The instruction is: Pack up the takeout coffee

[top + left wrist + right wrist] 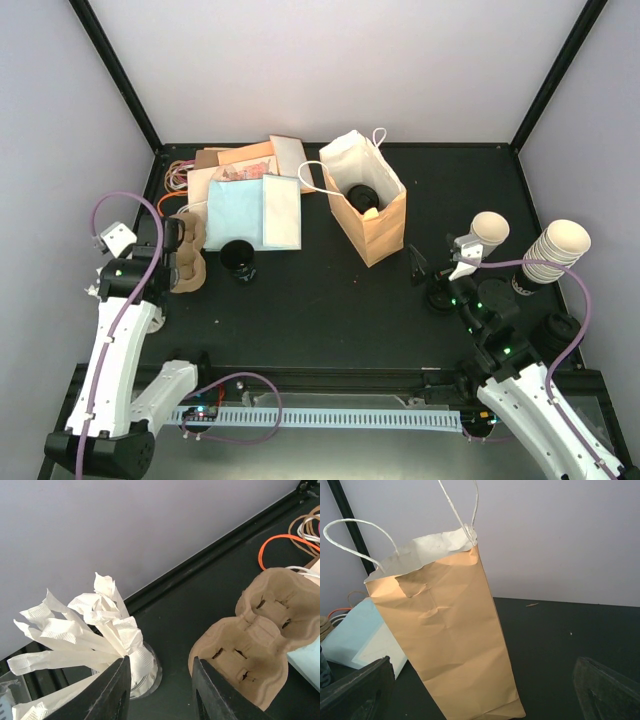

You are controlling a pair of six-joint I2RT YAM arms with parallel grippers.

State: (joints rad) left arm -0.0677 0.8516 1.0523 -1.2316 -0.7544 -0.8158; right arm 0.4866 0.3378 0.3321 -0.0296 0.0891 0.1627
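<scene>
The brown paper bag (pixel 372 222) stands upright mid-table with its white-lined mouth open. Inside it a round black lid (pixel 362 195) shows, which I take for the takeout coffee; the cup's side is hidden by the bag wall. My right gripper (pixel 428 272) is open, right of the bag, and in the right wrist view its fingers frame the bag (pixel 450 640) with nothing between them. My left gripper (pixel 183 240) hovers at the far left over a brown pulp cup carrier (pixel 188 265). Its jaws (pixel 161 662) stand partly apart, with bare table between them.
A glass of paper-wrapped straws (pixel 100 630) stands left of the left jaws and the carrier (pixel 255 645) lies right of them. Flat bags and envelopes (pixel 255 200) lie behind a black round item (pixel 238 258). Cream cups (pixel 555 250) stack at right, with rubber bands (pixel 180 178) at back left.
</scene>
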